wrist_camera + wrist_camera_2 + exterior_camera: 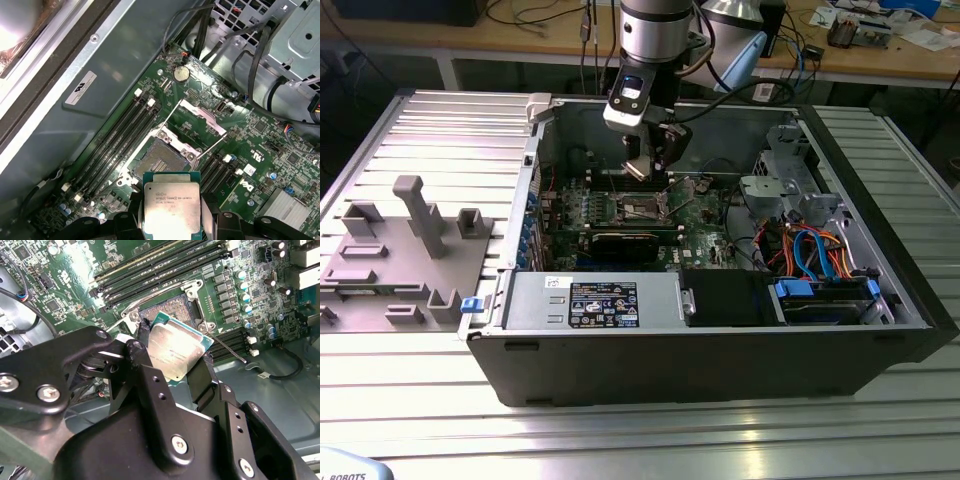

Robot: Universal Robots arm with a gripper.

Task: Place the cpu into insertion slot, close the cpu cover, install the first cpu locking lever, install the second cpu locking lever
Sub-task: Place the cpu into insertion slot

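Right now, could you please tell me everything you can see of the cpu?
The cpu is a small flat square chip with a silvery metal top face bearing print and a green edge. The gripper holds it by two opposite sides, in the air above the green board, near the empty insertion slot.

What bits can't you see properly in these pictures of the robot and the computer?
- Second wrist view: the cpu, held by the end effector, covers part of the insertion slot.
- First wrist view: the picture's edge cuts off one end of the cpu.
- Both wrist views: the cpu's underside is hidden, as its top face is towards the cameras.
- Exterior view: the inside of the insertion slot is too small to make out.
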